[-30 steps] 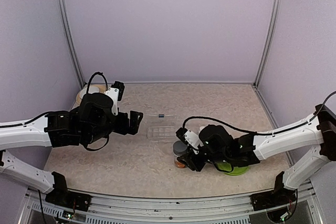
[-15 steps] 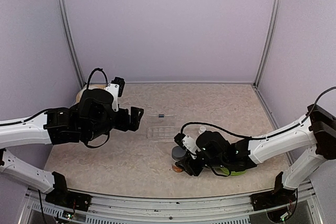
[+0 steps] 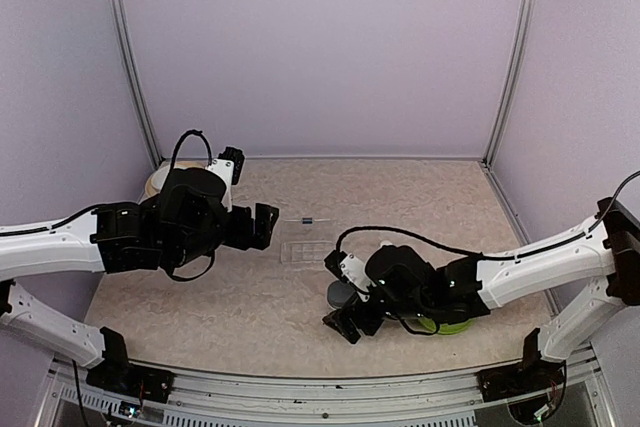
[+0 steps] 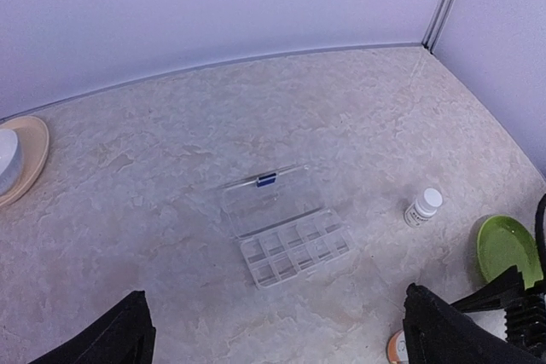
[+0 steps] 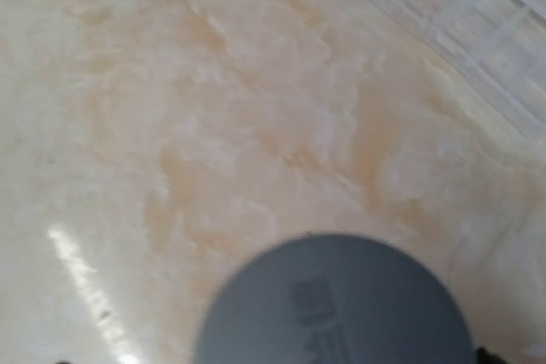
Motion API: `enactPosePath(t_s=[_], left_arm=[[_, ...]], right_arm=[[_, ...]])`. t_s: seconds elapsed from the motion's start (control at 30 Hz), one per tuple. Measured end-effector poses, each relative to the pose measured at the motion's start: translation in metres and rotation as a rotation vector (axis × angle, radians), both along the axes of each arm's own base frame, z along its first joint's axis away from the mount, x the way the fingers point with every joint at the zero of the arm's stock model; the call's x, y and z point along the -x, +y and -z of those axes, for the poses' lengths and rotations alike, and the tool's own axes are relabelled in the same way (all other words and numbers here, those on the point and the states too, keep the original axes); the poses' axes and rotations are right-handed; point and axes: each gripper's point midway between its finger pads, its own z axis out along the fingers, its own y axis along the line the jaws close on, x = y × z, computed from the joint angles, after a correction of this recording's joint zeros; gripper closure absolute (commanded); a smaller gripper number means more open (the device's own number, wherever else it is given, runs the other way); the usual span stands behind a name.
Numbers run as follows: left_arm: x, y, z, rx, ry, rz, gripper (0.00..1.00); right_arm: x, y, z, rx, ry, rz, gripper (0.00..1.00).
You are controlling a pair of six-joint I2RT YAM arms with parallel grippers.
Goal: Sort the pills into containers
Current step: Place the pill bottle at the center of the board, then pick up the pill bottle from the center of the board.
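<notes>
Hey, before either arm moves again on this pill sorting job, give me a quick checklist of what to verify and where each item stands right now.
1. Organizer box lid open, compartments exposed: ok.
2. Left gripper open, holding nothing: ok.
3. Right gripper not clamping the grey-capped bottle: ok, its jaws look spread wider than the cap.
4. That bottle's cap off for pouring: not ok, the cap is on.
5. Pills located: cannot tell, none visible in any view.
6. White bottle upright and apart from the box: ok.
</notes>
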Motion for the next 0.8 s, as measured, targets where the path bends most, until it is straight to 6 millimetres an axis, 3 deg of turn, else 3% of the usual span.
enactPosePath(t_s=[0.17,0.5,0.6,0.8], left_arm=[[0.000,0.002,0.005,-0.035,-0.009,0.002,0.01],[-0.001,0.001,0.001,-0.096,-0.050,0.048,0.01],[-0.002,0.004,0.000,-0.096,-0.054,0.049,0.01],[-0.005,0.024,0.007,-0.086,-0.042,0.027,0.01]], right_arm=[[0.007,0.005,-0.027,-0.045,0.026,-0.002,0.00],[0.017,-0.008,-0.082,-0.190,0.050,0.058,0.00],[0.017,-0.005,-0.077,-0.175,0.046,0.072,0.00],[0.023,0.010,-0.036,-0.051,0.025,0.034,0.00]])
